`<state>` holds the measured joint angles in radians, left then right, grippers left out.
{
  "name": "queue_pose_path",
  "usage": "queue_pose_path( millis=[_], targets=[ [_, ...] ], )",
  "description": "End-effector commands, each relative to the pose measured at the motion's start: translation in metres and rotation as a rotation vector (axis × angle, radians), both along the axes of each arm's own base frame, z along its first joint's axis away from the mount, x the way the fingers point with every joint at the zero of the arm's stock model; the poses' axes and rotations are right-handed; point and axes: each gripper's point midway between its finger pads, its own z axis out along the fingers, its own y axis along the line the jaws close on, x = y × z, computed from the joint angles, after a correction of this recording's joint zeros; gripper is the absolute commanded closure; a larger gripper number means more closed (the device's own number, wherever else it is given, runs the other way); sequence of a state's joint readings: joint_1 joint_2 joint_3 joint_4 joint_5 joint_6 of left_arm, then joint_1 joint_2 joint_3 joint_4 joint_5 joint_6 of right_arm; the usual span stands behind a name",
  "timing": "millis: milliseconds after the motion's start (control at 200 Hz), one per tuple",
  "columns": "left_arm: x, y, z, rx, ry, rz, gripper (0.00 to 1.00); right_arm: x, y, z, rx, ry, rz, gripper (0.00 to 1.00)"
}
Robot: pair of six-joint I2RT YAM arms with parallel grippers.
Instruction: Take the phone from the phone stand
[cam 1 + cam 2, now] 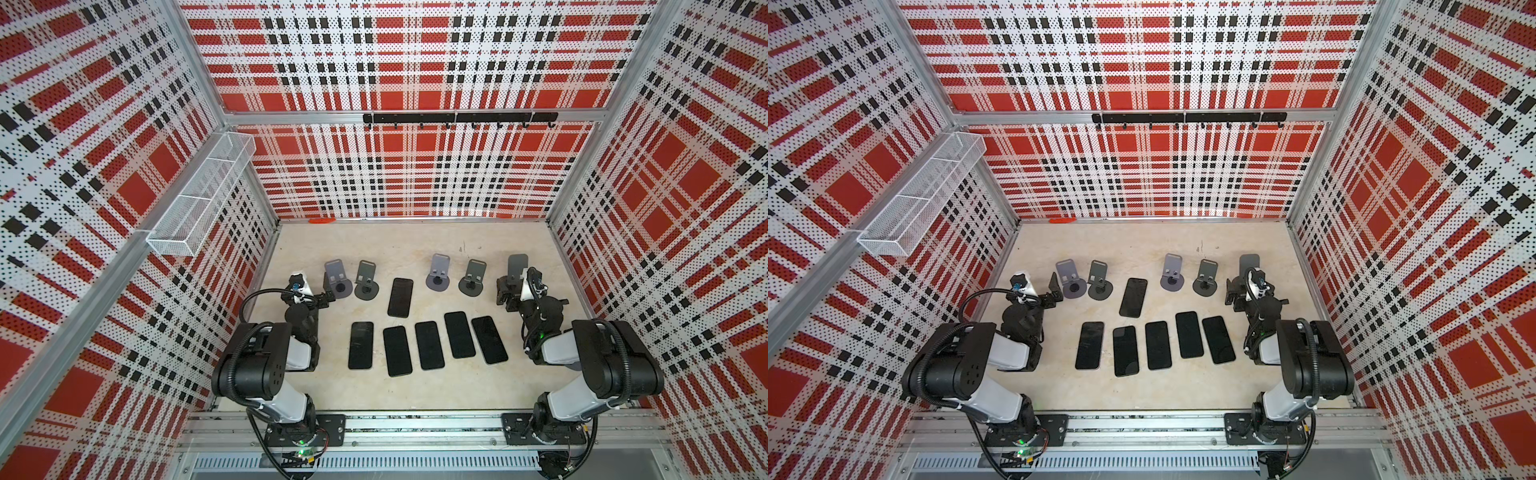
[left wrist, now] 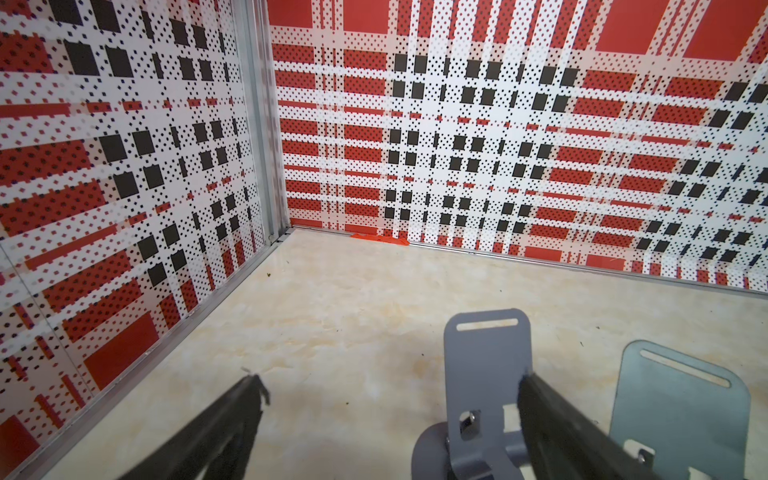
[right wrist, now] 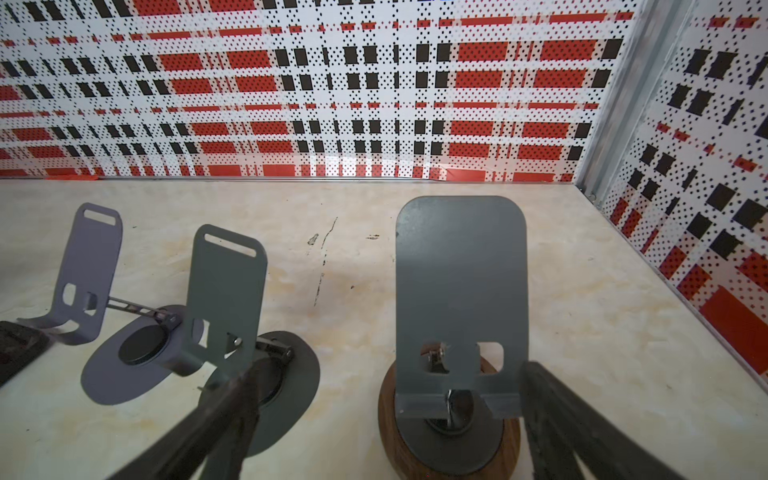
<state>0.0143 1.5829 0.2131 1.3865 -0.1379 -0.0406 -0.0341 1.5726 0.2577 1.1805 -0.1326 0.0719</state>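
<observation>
Left gripper (image 2: 390, 382) and right gripper (image 3: 388, 372) gape empty before bare stands (image 3: 461, 282) (phones (image 1: 428, 345) lie flat in front of them); removal looks finished, only retreat remains.

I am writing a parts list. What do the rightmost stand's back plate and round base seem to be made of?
Back plate: probably thin sheet metal, matte dark grey; flat, with punched cut-outs and a folded lip. Round base: apparently wood, brown with visible grain, though a wood-look finish is possible.
</observation>
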Motion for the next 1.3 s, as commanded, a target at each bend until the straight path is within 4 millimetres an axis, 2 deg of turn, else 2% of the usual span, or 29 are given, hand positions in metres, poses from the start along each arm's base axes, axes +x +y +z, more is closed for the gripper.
queue_pose_path(
  millis=[0,95,301,406,581,651,752,832,1177,1248,1293],
  targets=[
    [-0.001,-0.001,0.005,0.013,-0.015,-0.006,0.02,0.005,-0.011,0.007,-0.007,-0.019,-0.065,0.00],
    [-0.005,-0.015,0.007,0.043,-0.032,-0.088,0.02,-0.002,-0.033,0.010,0.025,-0.044,-0.210,0.00],
    [-0.007,-0.018,0.008,0.048,-0.039,-0.104,0.02,0.000,-0.037,0.009,-0.002,-0.033,-0.284,0.00],
    [-0.004,-0.016,0.008,0.042,-0.033,-0.097,0.02,-0.008,-0.051,0.010,-0.010,-0.045,-0.407,0.00],
    [-0.003,-0.012,0.007,0.031,-0.029,-0.081,0.02,-0.008,-0.051,0.010,-0.015,-0.046,-0.412,0.00],
    [-0.002,0.002,0.006,-0.004,-0.024,-0.014,0.02,-0.016,-0.053,0.016,0.000,-0.085,-0.426,0.00],
    [0.000,0.001,0.004,0.011,-0.012,0.015,0.02,-0.033,-0.056,0.022,0.040,-0.143,-0.422,0.00],
    [0.000,0.000,0.004,0.012,-0.010,0.017,0.02,-0.035,-0.058,0.022,0.046,-0.154,-0.414,0.00],
    [0.001,0.000,0.004,0.010,-0.010,0.013,0.02,-0.013,-0.055,0.013,-0.002,-0.064,-0.433,0.00],
    [0.000,0.001,0.004,0.010,-0.010,0.012,0.02,-0.005,-0.048,0.011,-0.034,-0.040,-0.413,0.00],
    [0.000,0.000,0.004,0.010,-0.011,0.011,0.02,-0.005,-0.036,0.016,-0.051,-0.055,-0.347,0.00]
  ],
)
